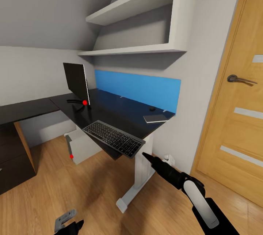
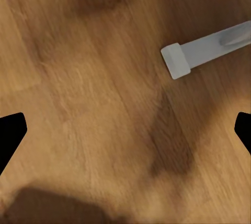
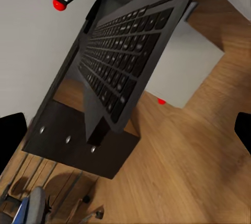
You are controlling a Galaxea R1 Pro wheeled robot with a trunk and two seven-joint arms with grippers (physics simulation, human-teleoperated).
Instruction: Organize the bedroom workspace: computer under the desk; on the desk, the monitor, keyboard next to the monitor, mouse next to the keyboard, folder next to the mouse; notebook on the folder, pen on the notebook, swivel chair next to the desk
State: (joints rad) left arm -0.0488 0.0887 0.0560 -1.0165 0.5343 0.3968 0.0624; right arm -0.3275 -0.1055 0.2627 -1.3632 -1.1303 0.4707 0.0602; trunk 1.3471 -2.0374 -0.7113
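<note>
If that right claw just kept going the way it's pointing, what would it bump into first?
Most likely the keyboard. The right gripper points up toward the near end of the keyboard, which overhangs the desk edge, and the wrist view looks straight along the keys. Depth is hard to judge, so it might slip just below.

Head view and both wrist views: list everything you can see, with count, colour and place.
desk: one, black top, white legs, by the wall
monitor: one, black, back of desk
keyboard: one, black keys, overhanging desk's front edge
mouse: one, black, near blue panel
notebook: one, grey, right end of desk
computer: one, light grey, floor under desk
blue panel: one, behind desk
shelves: two, white, above desk
door: one, wooden, right
right gripper: black, below the keyboard
left gripper: black, low over floor
</note>
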